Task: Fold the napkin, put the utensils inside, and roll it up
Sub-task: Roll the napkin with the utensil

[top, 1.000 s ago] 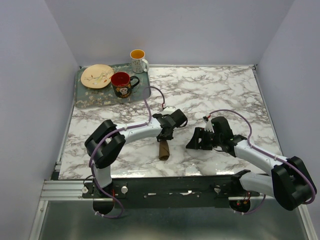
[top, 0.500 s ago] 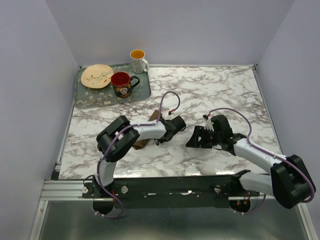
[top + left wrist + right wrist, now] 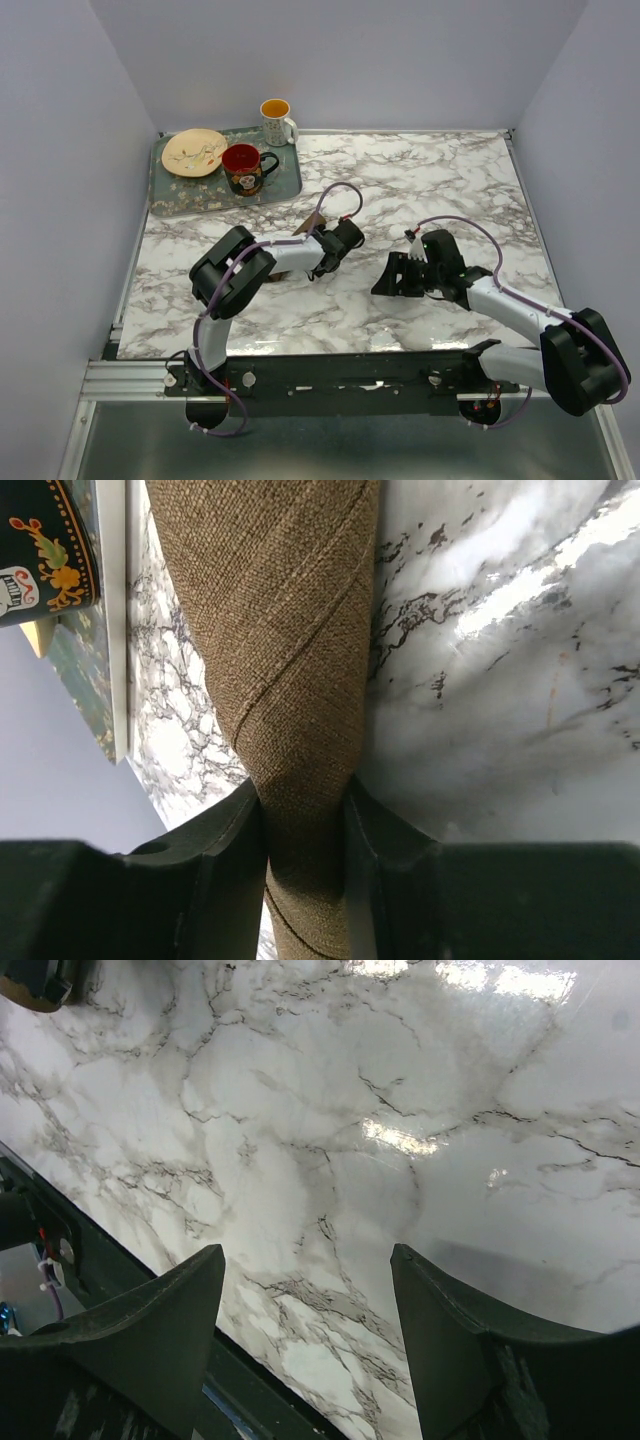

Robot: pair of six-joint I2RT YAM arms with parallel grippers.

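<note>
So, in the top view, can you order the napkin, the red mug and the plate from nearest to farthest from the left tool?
1. napkin: rolled, clamped in the left tool itself.
2. red mug: on the tray, right of the plate.
3. plate: the tray's far left corner.

Had the left arm folded at the elbow, forearm reaching right toward the middle, left gripper (image 3: 305,825) pinched on the rolled napkin (image 3: 270,650). Had the right arm stretched low from the near right corner leftward, right gripper (image 3: 308,1270) spread wide, holding nothing.
</note>
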